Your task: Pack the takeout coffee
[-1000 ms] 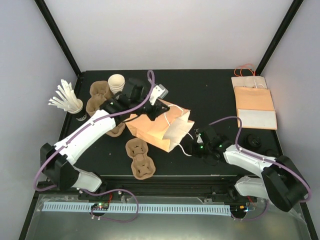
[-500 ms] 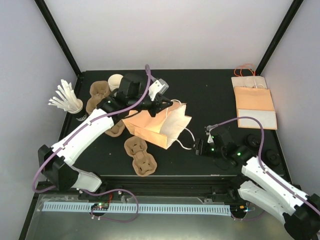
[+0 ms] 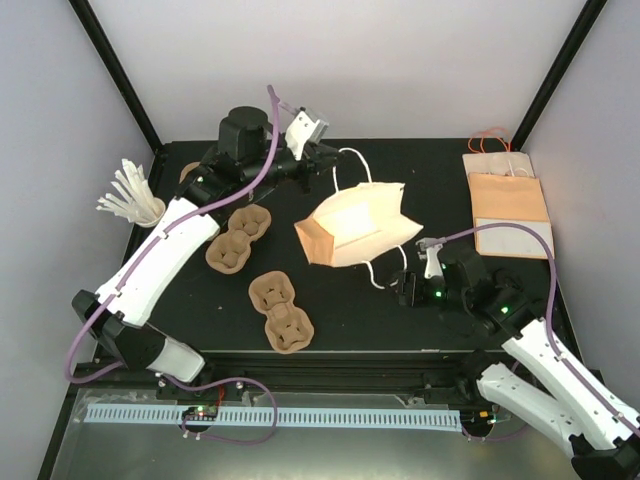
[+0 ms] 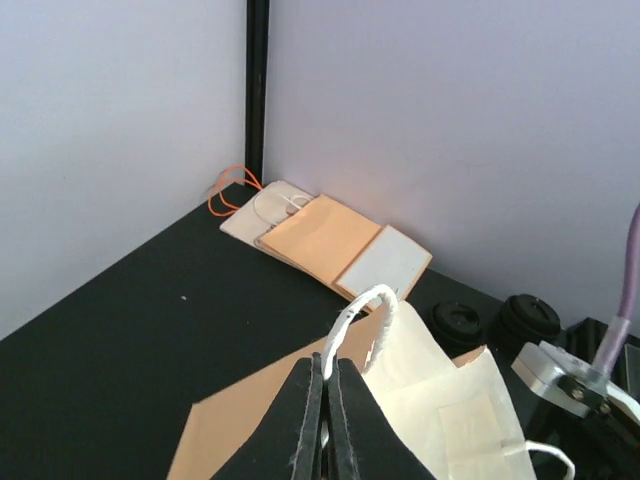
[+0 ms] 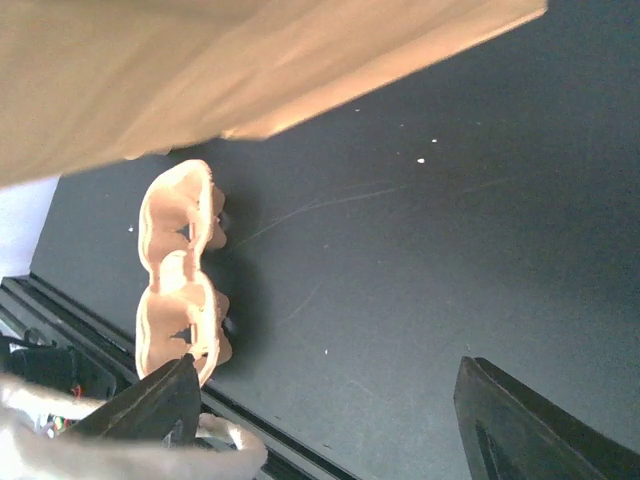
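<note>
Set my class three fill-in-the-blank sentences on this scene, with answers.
1. The left tool is shut on the white cord ____ of the brown paper bag.
2. The right tool stands ____.
3. The flat folded paper bags lie in the black table's far ____ corner.
Missing: handle; open; right.

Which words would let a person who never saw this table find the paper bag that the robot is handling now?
On the black table, look at the middle, between the two arms. There a brown paper bag is opened out, and the left gripper pinches its white cord handle. The other bags lie flat, stacked in the far right corner.
</note>
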`<action>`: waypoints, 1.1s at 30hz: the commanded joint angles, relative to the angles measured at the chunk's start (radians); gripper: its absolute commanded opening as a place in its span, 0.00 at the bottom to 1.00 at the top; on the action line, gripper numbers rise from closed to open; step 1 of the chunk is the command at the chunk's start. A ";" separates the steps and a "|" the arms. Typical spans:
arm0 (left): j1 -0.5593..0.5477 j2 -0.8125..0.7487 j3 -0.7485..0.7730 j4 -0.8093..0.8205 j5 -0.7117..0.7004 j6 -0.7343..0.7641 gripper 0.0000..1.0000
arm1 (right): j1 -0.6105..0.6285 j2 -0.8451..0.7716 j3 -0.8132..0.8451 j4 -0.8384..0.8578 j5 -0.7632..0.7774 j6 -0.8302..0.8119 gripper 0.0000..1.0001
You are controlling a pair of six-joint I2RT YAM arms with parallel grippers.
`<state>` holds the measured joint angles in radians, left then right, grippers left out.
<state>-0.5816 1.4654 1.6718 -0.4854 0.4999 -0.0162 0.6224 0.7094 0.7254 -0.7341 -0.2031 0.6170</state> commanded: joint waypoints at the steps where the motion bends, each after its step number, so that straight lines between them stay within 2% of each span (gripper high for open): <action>1: 0.014 0.045 0.080 -0.006 -0.017 -0.022 0.01 | 0.005 -0.019 0.047 -0.017 -0.028 -0.075 0.72; 6: 0.023 0.093 0.160 -0.001 -0.004 -0.070 0.02 | 0.004 -0.029 0.060 0.028 -0.061 -0.119 0.73; 13: 0.042 0.136 0.367 -0.085 -0.009 -0.116 0.02 | 0.006 -0.059 0.023 0.168 -0.191 -0.147 0.74; 18: 0.066 0.105 0.393 -0.091 -0.021 -0.148 0.02 | 0.022 -0.025 0.021 0.260 -0.277 -0.174 0.74; 20: 0.081 0.093 0.405 -0.088 -0.028 -0.162 0.01 | 0.073 0.015 0.025 0.306 -0.267 -0.184 0.75; 27: 0.177 0.072 0.453 -0.090 0.031 -0.198 0.01 | 0.406 0.198 0.068 0.445 -0.060 -0.326 0.79; 29: 0.200 0.064 0.453 -0.085 0.057 -0.197 0.02 | 0.431 0.251 0.067 0.491 -0.054 -0.396 0.82; 33: 0.233 0.054 0.454 -0.081 0.126 -0.193 0.02 | 0.447 0.364 0.078 0.548 -0.179 -0.660 0.92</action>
<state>-0.3763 1.5570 2.0789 -0.5777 0.5343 -0.1944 1.0531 0.9981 0.7670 -0.2932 -0.3279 0.2363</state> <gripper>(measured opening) 0.031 0.897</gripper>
